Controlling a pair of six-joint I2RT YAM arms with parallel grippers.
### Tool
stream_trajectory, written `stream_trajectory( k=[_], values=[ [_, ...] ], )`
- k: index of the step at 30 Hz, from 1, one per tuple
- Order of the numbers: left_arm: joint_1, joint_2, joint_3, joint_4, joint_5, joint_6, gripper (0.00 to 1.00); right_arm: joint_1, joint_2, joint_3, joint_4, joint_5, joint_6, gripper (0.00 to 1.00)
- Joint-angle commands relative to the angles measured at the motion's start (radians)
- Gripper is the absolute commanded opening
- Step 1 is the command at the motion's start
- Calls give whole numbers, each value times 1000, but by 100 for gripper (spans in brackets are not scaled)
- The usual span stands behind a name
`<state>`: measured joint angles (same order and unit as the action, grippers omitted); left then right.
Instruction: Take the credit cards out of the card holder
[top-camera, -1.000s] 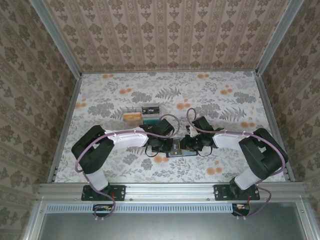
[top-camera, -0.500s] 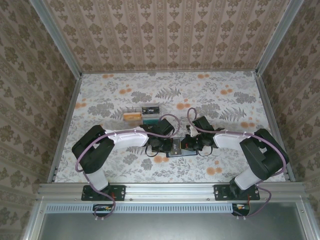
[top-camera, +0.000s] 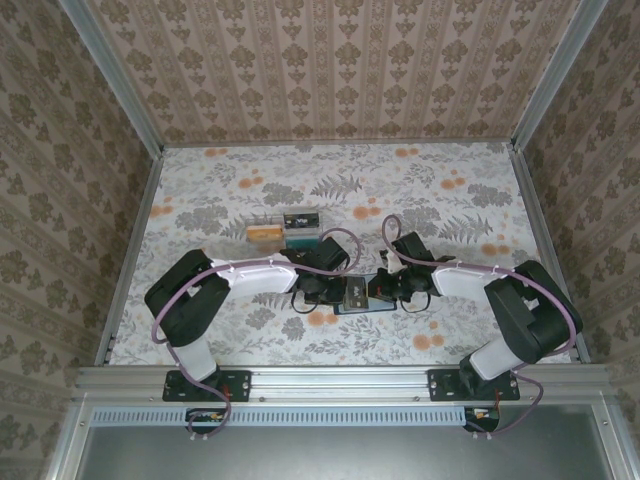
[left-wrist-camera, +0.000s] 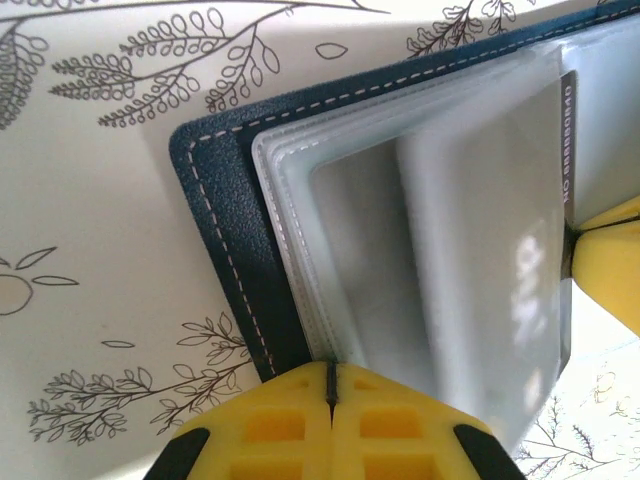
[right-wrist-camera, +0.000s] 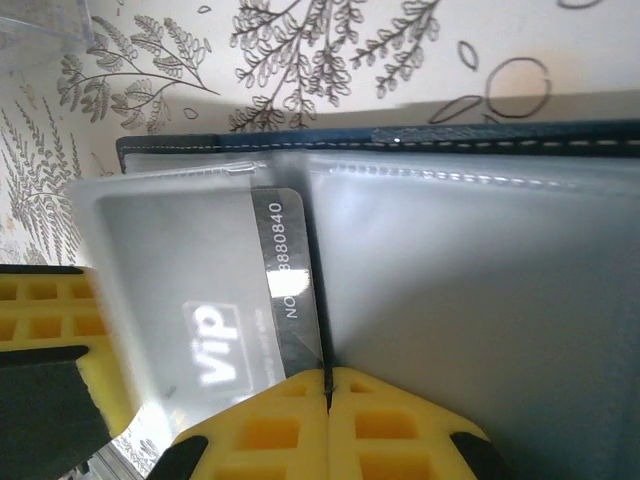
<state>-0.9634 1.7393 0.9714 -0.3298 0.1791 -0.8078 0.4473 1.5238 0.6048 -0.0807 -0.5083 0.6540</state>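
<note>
Dark navy stitched card holder is lying open on the floral table between both arms, the left gripper pinching its clear sleeves' edge, fingers pressed together; the right gripper, nearer, is clamping tight on the silvery VIP credit card, which is lying leftward from its fingertips inside a lifted sleeve

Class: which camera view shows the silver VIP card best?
Right wrist: the silver VIP card sits mid-frame, its lettering and number readable. Left wrist catches a numbered strip of it. In the top view it is visible but small.
</note>
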Motion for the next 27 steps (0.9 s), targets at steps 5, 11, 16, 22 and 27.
stream_trajectory(
  k=[5, 11, 16, 22, 27],
  values=[
    [-1, 44, 1, -64, -5, 2, 0, -8, -25, -14, -31, 1, -16, 0],
    [-2, 45, 3, -65, -4, 4, 0, -8, -44, -11, -31, -2, -16, 0],
    [0, 45, 5, -66, -2, 6, 0, -7, -39, -19, 8, -32, -6, 26],
    [-2, 46, 7, -63, 2, 7, 0, -7, 8, -14, 56, -57, 6, 29],
    [-1, 50, 5, -60, 6, 10, 0, -7, 39, -6, 72, -66, 7, 27]
  ],
)
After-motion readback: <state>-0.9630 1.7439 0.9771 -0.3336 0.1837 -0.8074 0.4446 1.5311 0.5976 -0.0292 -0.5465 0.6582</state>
